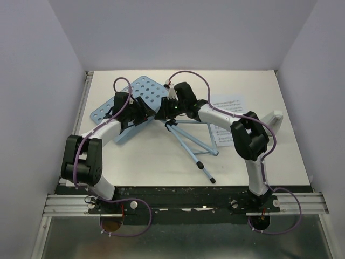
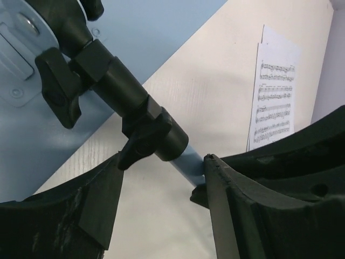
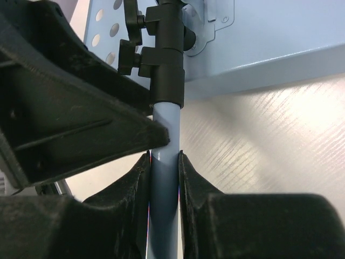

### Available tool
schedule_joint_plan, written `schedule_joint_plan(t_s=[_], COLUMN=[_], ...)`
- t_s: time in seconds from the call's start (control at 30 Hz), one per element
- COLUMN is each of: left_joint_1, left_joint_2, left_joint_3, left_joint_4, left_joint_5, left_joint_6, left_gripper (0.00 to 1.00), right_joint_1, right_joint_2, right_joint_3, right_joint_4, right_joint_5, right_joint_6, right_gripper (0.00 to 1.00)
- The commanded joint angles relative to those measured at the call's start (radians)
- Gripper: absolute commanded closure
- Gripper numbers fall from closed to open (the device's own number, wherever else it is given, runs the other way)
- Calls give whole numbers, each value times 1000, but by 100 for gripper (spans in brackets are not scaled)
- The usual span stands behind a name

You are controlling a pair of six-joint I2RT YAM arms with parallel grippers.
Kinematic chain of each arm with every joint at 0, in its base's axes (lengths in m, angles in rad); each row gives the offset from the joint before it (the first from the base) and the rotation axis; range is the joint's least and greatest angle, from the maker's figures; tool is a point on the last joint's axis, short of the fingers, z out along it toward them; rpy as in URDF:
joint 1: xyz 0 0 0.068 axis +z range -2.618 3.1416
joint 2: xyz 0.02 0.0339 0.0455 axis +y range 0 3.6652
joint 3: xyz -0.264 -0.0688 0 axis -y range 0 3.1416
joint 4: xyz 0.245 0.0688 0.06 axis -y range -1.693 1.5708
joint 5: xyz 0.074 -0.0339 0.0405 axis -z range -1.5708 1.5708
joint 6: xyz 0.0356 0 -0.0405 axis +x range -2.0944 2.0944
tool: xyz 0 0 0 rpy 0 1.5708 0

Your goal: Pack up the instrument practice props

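Observation:
The light-blue music stand lies on its side on the table. Its perforated tray (image 1: 135,94) is at the back left, and its folded tripod legs (image 1: 197,151) point to the front right. My right gripper (image 3: 163,156) is shut on the stand's blue pole (image 3: 164,124), just below the black clamp collar (image 3: 164,59). My left gripper (image 2: 161,162) is open, its fingertips on either side of the lower clamp knob (image 2: 141,145) and the pole. Two overlapping sheet-music pages (image 1: 222,136) lie flat to the right, partly under my right arm; they also show in the left wrist view (image 2: 275,102).
White walls close in the table at the back and both sides. A metal rail (image 1: 82,105) runs along the left edge. A white block (image 1: 276,116) sits by the right wall. The arm bases stand at the front edge (image 1: 178,190).

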Motion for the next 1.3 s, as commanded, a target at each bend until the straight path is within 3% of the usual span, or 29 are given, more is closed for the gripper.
schedule_joint_plan(t_s=[0.0,0.27,0.47,0.53,0.7,0.8,1.17,1.27], left_joint_1=[-3,-3,2,11,32,38,49,51], left_joint_2=[47,83,81,72,57,51,3,44], left_joint_3=[6,-3,-23,-25,-22,-16,67,125], left_joint_4=[93,196,266,271,299,315,210,170], left_joint_5=[-76,-18,25,36,99,142,209,278], left_joint_6=[-9,11,69,83,148,178,315,366], left_gripper=[34,67,99,100,100,100,100,100], right_joint_1=[20,37,38,38,23,9,-11,-15], right_joint_2=[-110,-116,-122,-133,-167,-194,-347,-394], right_joint_3=[17,-5,-26,-32,-16,-5,-118,-189], right_joint_4=[151,152,152,154,155,154,97,69], right_joint_5=[-68,-71,-76,-80,-140,-166,-203,-191], right_joint_6=[-5,-8,-29,-48,-95,-112,-242,-307], right_gripper=[100,100,100,99,44,25,1,0])
